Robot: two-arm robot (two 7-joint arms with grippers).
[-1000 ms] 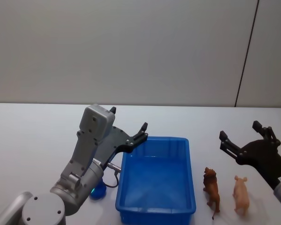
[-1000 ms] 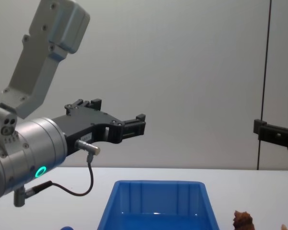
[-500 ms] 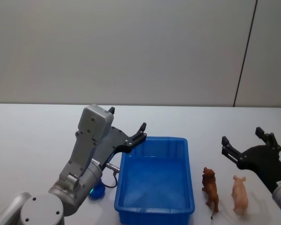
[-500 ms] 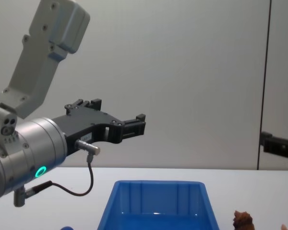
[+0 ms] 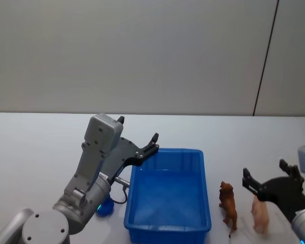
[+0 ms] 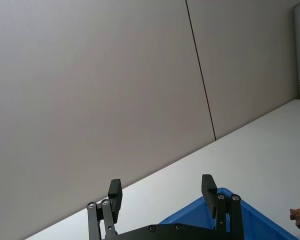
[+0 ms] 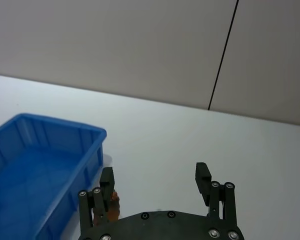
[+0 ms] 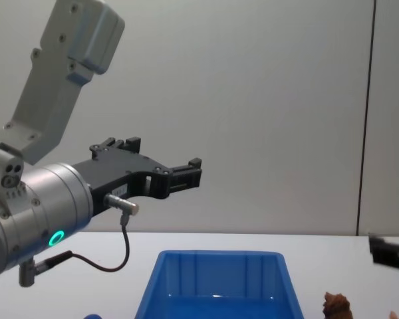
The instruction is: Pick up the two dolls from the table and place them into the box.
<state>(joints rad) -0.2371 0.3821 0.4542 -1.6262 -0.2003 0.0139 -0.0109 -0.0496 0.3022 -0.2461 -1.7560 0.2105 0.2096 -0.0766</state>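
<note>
Overhead, the plain white surface (image 5: pixel 35 142) runs back to a flat grey wall (image 5: pixel 142 51), which is broken by one dark vertical seam (image 5: pixel 266 56) toward the right. The blue box (image 5: pixel 166 150) stands on the surface near the front, open side up. Its ribbed inner walls are seen from the side in the chest view.

Both dolls stand upright on the surface to the right of the box. The brown doll (image 5: pixel 229 203) is the nearer to the box, apart from its wall, and the pink doll (image 5: pixel 260 217) is just beside the brown one on its right.

The right hand (image 5: pixel 265 171), fingers spread wide, hangs low over the pink doll and overlaps its upper part. Whether it touches the doll cannot be told.

The left hand (image 5: pixel 138 129) is raised above the rear left corner of the box, fingers likewise spread, with nothing between them.

A small blue object (image 5: pixel 107 207) lies on the surface left of the box, partly hidden by the left arm.
</note>
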